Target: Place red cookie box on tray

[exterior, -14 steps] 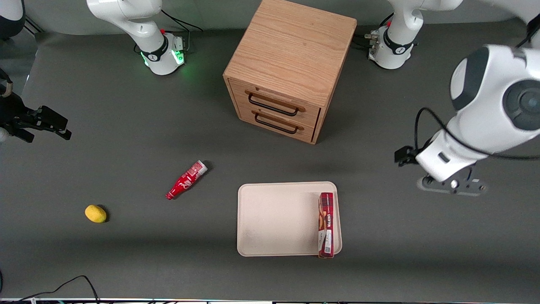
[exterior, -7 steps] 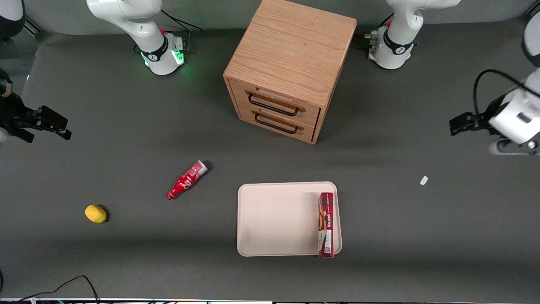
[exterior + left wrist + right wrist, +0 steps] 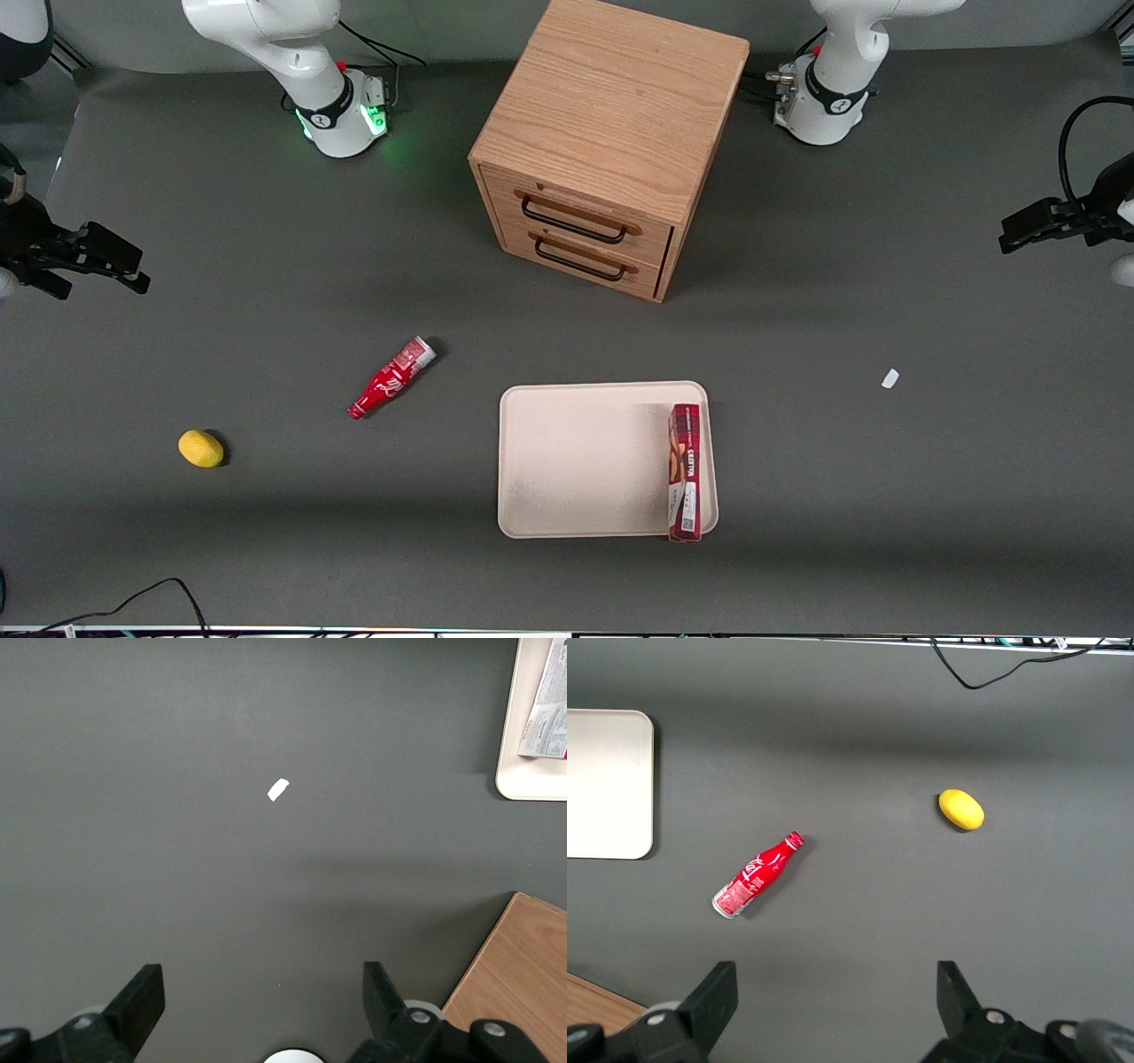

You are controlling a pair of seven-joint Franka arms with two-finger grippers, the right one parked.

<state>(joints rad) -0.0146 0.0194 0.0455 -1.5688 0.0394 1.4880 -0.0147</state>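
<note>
The red cookie box point(image 3: 685, 471) stands on its long narrow side on the tray point(image 3: 576, 461), along the tray's edge toward the working arm's end, its white-label end nearest the front camera. My left gripper point(image 3: 1019, 232) hangs at the working arm's end of the table, far from the tray and farther from the front camera than it. Its fingers are open with nothing between them. The left wrist view shows the gripper point(image 3: 261, 997) over bare grey table, with a tray corner point(image 3: 532, 784) and the box's label end point(image 3: 545, 722) in sight.
A wooden two-drawer cabinet point(image 3: 611, 142) stands farther from the front camera than the tray. A small red bottle point(image 3: 392, 377) and a yellow lemon point(image 3: 201, 448) lie toward the parked arm's end. A white scrap point(image 3: 890, 378) lies on the table toward the working arm's end.
The left arm has pulled away from the tray area toward its own end of the table and farther from the front camera, uncovering the white scrap. The box and tray have not moved.
</note>
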